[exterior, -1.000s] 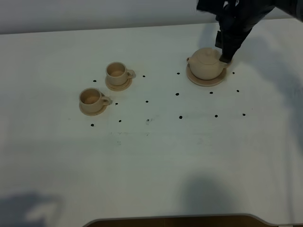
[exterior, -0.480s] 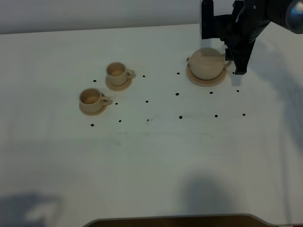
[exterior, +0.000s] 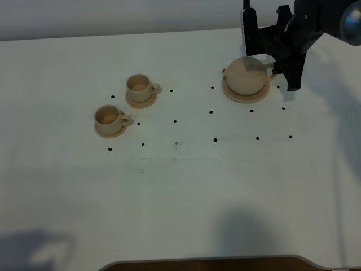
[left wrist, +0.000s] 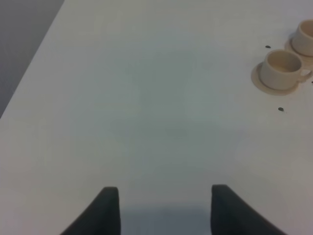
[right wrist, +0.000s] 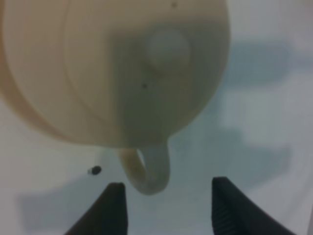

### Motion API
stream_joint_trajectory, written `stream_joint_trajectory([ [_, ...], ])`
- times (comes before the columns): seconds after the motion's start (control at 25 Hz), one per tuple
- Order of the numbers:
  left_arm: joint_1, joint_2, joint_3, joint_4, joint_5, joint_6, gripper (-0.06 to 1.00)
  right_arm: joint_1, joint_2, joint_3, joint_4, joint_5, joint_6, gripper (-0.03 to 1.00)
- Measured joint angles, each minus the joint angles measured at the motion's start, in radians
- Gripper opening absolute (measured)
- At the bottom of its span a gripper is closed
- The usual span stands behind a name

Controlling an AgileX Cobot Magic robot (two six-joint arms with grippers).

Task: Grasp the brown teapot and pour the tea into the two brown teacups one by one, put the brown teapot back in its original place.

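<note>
The brown teapot [exterior: 246, 76] stands upright on the wide saucer [exterior: 243, 97] at the far right of the white bench [exterior: 180, 186]. Its lid is on, its spout points left and its loop handle [right wrist: 146, 171] points right. The right gripper [exterior: 269, 69] is over the handle side of the teapot. Its jaws are spread: in the wrist view 1 finger is at each side of the handle, with a gap on both sides, so it grips nothing. It seems to be a little above the handle, but the blurred view does not let me be sure.

Well apart from the teapot, on the left, stand 2 matching brown cups: the far teacup [exterior: 138, 84] and the near teacup [exterior: 108, 116]. Each one sits on its own small saucer [exterior: 144, 104], with its handle to the right. Small black dots [exterior: 211, 112] mark the bench around them.

The left gripper [left wrist: 165, 187] hangs over bare bench with its jaws spread, well apart from the teacups, and it holds nothing.
</note>
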Motion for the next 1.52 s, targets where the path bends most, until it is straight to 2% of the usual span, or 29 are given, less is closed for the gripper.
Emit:
stream_joint_trajectory([
  [0.76, 0.000, 0.000, 0.000, 0.000, 0.000, 0.000, 0.44, -0.004, 0.020, 0.000, 0.034, 0.013, -0.006, 0.39],
  [1.52, 0.000, 0.000, 0.000, 0.000, 0.000, -0.001, 0.44, -0.004, 0.021, -0.002, 0.098, 0.123, 0.021, 0.39],
])
